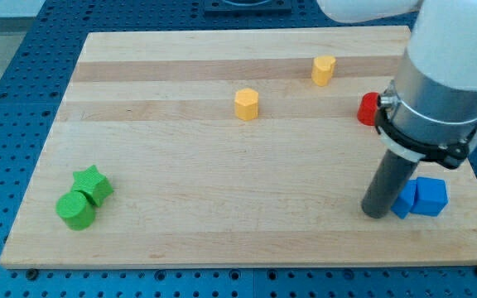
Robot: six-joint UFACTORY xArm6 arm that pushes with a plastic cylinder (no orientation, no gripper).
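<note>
My tip [377, 213] rests on the board near the view's bottom right, against the left side of a blue block [403, 202] that is partly hidden by the rod. That block touches a blue cube [431, 196] on its right. A red block [368, 108] shows just left of the arm's body, higher up; its right edge is hidden.
A yellow hexagonal block [247, 104] sits near the board's middle top, and a second yellow block [324, 70] lies further up and right. A green star [94, 183] and a green cylinder [75, 210] touch at the bottom left. The wooden board [180, 174] ends close below the tip.
</note>
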